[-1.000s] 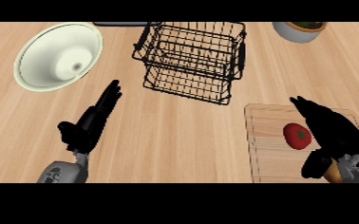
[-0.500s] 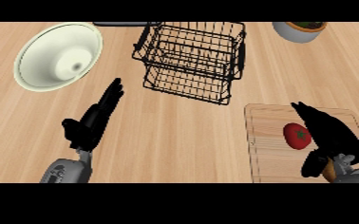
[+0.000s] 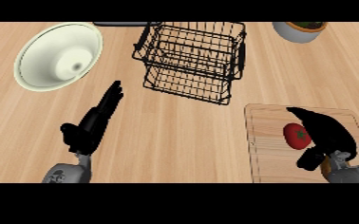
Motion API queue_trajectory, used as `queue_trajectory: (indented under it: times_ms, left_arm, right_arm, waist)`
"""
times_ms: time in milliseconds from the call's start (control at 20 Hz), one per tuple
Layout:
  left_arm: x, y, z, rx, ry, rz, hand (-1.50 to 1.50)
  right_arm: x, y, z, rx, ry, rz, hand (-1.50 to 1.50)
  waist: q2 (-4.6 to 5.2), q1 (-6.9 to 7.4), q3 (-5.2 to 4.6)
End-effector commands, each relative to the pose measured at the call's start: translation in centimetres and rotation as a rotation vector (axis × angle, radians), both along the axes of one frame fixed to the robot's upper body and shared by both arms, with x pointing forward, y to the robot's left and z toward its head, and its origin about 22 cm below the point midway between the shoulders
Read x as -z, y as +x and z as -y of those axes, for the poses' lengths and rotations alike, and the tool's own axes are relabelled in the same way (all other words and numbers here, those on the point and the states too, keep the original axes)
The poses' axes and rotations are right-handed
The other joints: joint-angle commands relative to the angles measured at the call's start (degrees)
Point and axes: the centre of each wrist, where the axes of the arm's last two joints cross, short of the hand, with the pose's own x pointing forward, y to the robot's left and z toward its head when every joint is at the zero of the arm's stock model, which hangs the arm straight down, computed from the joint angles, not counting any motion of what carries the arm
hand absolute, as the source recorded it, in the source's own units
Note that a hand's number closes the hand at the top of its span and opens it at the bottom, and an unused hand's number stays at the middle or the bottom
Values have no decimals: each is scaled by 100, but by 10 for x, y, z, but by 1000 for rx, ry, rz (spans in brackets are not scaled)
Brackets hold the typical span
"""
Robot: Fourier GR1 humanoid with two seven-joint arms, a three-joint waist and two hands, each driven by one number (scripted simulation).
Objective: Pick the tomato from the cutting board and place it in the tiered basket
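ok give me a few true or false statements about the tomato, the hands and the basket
1. The tomato lies on the cutting board. True.
2. The tomato is already in the basket. False: the basket holds nothing, and the tomato is on the board.
3. The right hand is right beside the tomato, over the board. True.
4. The left hand holds the tomato. False: it is open with straight fingers, at the lower left, holding nothing.
5. The white bowl stands to the right of the basket. False: it is to its left.
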Motion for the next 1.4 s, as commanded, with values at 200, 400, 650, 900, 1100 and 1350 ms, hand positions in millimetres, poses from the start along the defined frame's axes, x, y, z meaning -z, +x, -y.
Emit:
queue_trajectory:
  times_ms: [200, 400, 650, 900, 1100, 1350]
  left_arm:
    - [1, -2, -14, 5, 9, -8, 0]
    - [-2, 9, -8, 4, 0, -22, 0]
    - [0, 8, 1, -6, 14, 10, 0]
    - [-5, 13, -17, 4, -4, -17, 0]
    - [2, 13, -3, -8, -6, 7, 0]
    - [0, 2, -19, -18, -5, -4, 0]
  right_arm:
    - [16, 19, -4, -90, 108, 157, 150]
    - [4, 6, -27, -104, 123, 161, 150]
    - [2, -3, 2, -71, 86, 196, 150]
    - [2, 0, 52, 139, 7, 215, 150]
    - [-10, -13, 57, 139, -17, 336, 150]
    - [-57, -1, 38, 136, 314, 513, 150]
  waist:
    - [4, 19, 2]
    - [-1, -8, 0]
    - [-2, -16, 0]
    - [1, -19, 1]
    - [-3, -37, -1]
    - [-34, -55, -2]
